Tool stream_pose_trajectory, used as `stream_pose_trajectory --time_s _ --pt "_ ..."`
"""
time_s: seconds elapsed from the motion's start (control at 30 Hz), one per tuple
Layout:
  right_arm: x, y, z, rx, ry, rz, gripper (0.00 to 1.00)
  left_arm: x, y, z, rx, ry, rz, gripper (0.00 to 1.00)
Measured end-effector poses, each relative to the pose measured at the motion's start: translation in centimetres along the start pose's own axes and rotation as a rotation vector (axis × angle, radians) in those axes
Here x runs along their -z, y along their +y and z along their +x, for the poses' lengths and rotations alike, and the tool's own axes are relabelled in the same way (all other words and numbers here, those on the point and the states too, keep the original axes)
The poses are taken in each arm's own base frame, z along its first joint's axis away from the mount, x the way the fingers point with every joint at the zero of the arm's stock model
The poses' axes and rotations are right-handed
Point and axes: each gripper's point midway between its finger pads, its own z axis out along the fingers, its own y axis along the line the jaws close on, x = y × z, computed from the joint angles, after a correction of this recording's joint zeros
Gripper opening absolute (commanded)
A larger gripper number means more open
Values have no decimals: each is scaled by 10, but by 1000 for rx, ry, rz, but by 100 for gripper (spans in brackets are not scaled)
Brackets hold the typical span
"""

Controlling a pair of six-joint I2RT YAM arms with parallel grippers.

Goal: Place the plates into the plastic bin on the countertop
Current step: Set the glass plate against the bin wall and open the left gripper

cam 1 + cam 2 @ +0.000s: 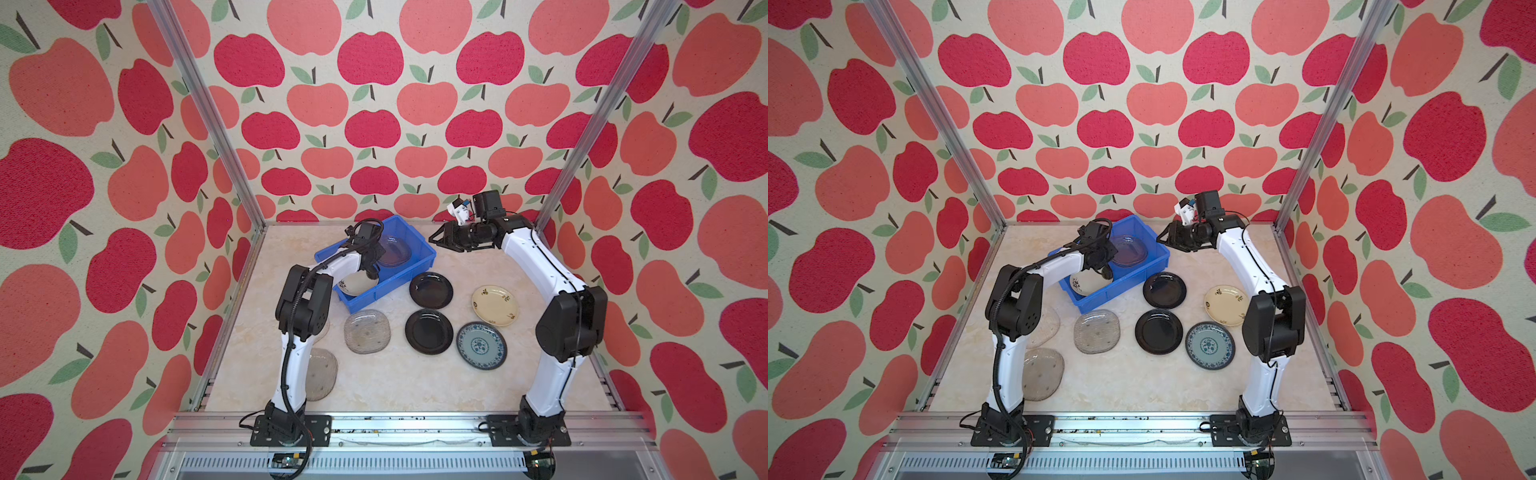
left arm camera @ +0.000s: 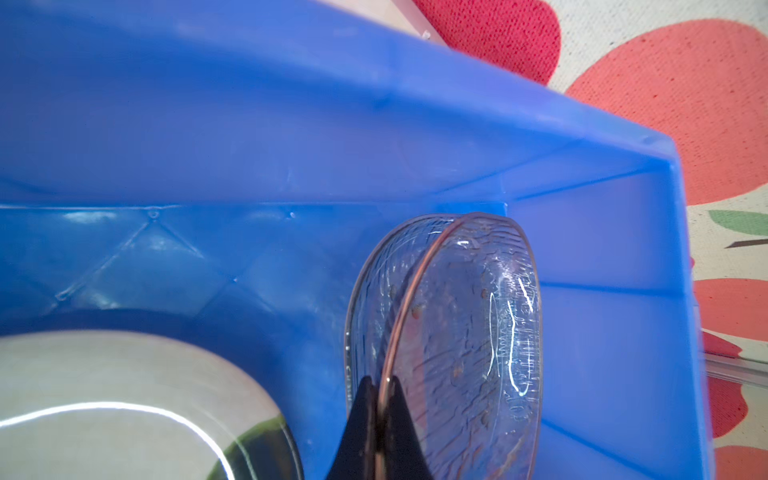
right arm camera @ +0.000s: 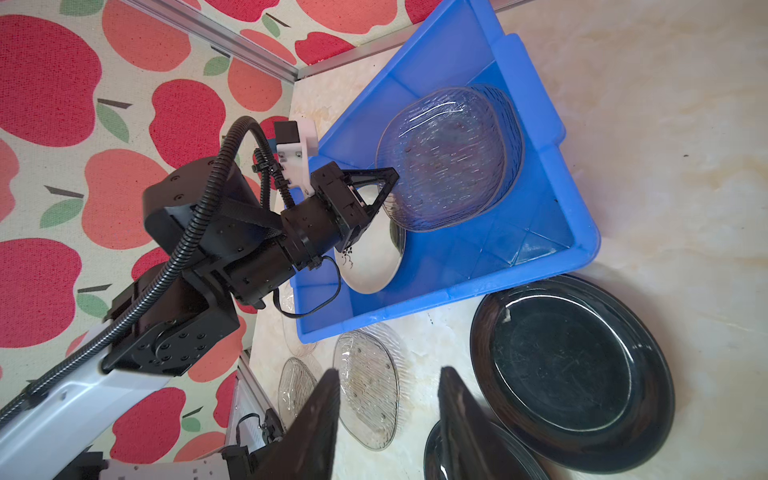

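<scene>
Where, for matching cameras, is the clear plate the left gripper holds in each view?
In a top view: clear plate at the plastic bin's far end.
In a top view: clear plate, likewise.
Left wrist: clear plate edge-on, rim pinched by the left gripper.
Right wrist: clear plate at that gripper's tips, inside the bin.
Shared landmark: the bin.

Nothing readable is showing: no lettering, brand or number is appearing on the bin [image 1: 386, 287], the plates [image 1: 429, 331] or the arms [image 1: 544, 374]. The marks on the blue plate [image 1: 481, 345] and the cream plate [image 1: 495, 305] are reading as ornament, not writing.
</scene>
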Motion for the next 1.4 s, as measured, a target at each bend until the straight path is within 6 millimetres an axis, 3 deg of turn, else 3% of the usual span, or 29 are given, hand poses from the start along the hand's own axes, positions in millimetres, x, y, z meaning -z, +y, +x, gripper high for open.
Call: stream_pose_trajectory --time_s 0.33,0.5,0.8,0.9,1.4 --pt "-4 -3 4 -14 11 -3 42 -12 -6 0 11 8 13 2" --pt "-5 -1 5 -10 14 -9 42 -8 -18 -6 12 -1 43 29" --pt "-7 4 8 -3 22 -14 43 -8 -13 -2 -3 20 24 43" --pt "-8 5 9 1 25 -15 43 -8 -12 -1 -20 21 21 54" --pt "-14 23 11 32 37 -24 42 5 -27 -4 -150 7 54 55"
